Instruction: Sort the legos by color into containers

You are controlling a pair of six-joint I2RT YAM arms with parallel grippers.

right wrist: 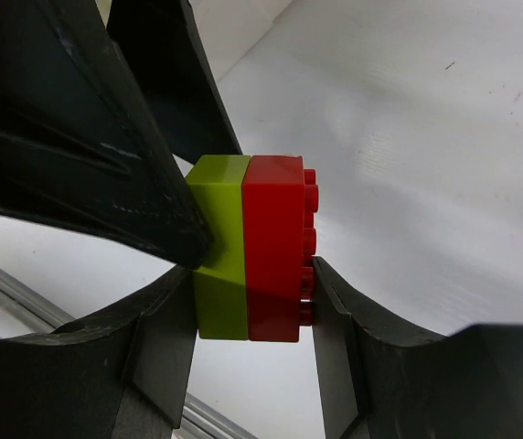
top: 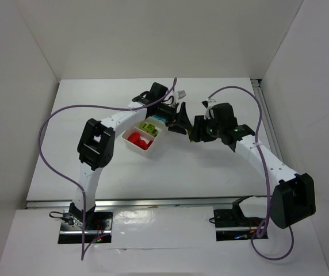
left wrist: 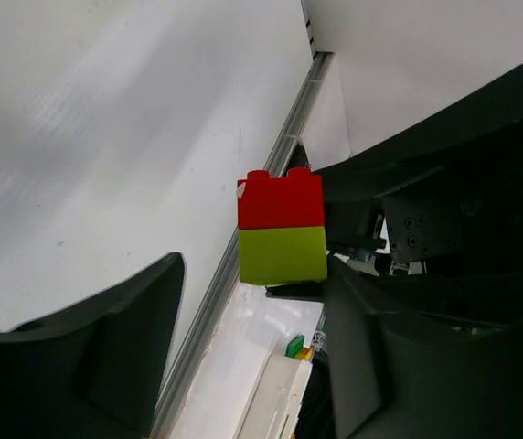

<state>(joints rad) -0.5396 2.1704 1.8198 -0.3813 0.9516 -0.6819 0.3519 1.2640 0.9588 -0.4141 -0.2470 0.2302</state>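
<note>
**Scene, largest to smallest**

- Table [top: 210, 167]: white. No loose bricks show on it.
- Tray [top: 156, 144]: sits below and to the side of the left gripper, not under either set of jaws. Its compartments hold red bricks [top: 137, 140], green bricks [top: 149, 126] and cyan bricks [top: 157, 119].
- Right gripper [right wrist: 252, 293]: closed on a two-brick stack [right wrist: 248, 247]. One finger bears on the green brick [right wrist: 220, 247], the other on the studs of the red brick [right wrist: 275, 247].
- Left gripper [left wrist: 256, 265]: jaws spread wide and holding nothing. The stack sits close against one finger [left wrist: 380, 366], well apart from the other. In the right wrist view, a left finger [right wrist: 106, 165] touches the green brick.

**Hazards**

- The right gripper clamps along the stacking axis and so presses the bricks together. A pull by the left gripper would probably fail, or twist the stack out of the grip.
- The stack hangs above bare table. If it slips, it would likely land outside the tray.
- The two grippers are crowded together. Closing the left jaws could pinch a right finger.

**Not determinable**

- In the top view the stack is partly hidden between the grippers.
- The left arm covers part of the cyan compartment.
- It cannot be told whether the left finger presses the green brick or merely rests against it.
</note>
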